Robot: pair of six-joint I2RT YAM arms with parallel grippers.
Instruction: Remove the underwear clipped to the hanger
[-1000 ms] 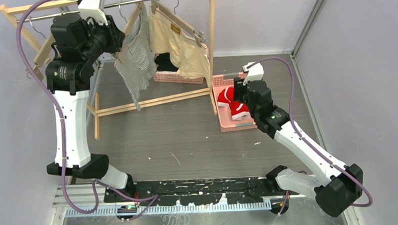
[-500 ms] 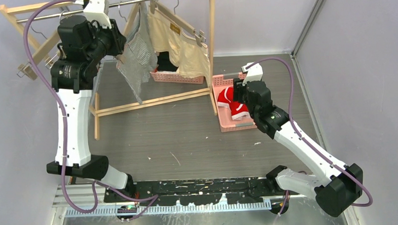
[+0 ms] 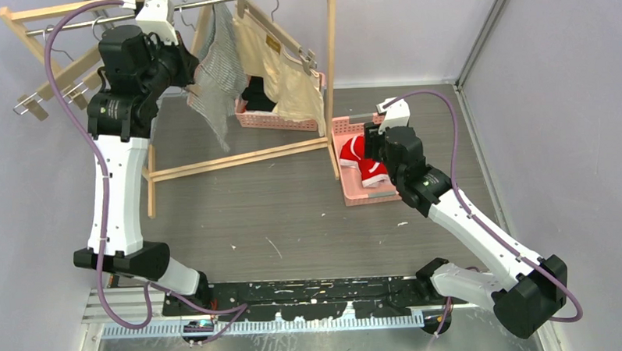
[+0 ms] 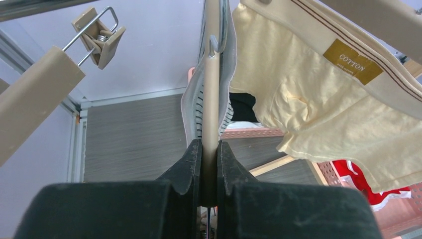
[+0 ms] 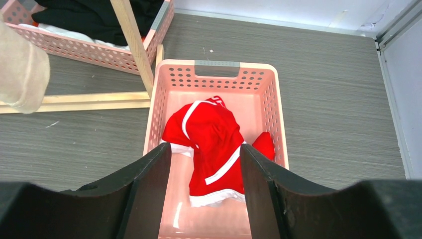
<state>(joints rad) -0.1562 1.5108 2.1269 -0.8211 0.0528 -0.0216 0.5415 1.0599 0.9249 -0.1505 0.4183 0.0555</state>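
Up high, the left gripper (image 4: 209, 147) has its jaws pressed shut on the beige bar of a hanger (image 4: 211, 99), with no gap left on either side of it. The striped underwear (image 4: 191, 107) hangs from that same bar, draped close around it at twelve o'clock from the jaws; whether any cloth is caught in the pinch I cannot tell. At two o'clock from the jaws the beige underwear (image 4: 308, 104) hangs on its own hanger, close by. At ten o'clock a bare hanger shows an empty clip (image 4: 97, 32).

Across the floor, the right gripper (image 5: 205, 149) hovers with its jaws apart, holding nothing, over a pink basket (image 5: 216, 63). The red underwear (image 5: 214, 144) lies loose inside it, already off its hanger. From above, that basket sits at three o'clock from the rack's post (image 3: 332, 65).

Two pieces look left to free. The risk, as I judge it, comes from the grip being on the bar and not the cloth. A pull could slide or lift the whole hanger off the rail (image 3: 208, 3) or swing it into the beige piece. If a clip lets go suddenly, the striped piece may drop to the floor (image 3: 278, 208), far from the basket.
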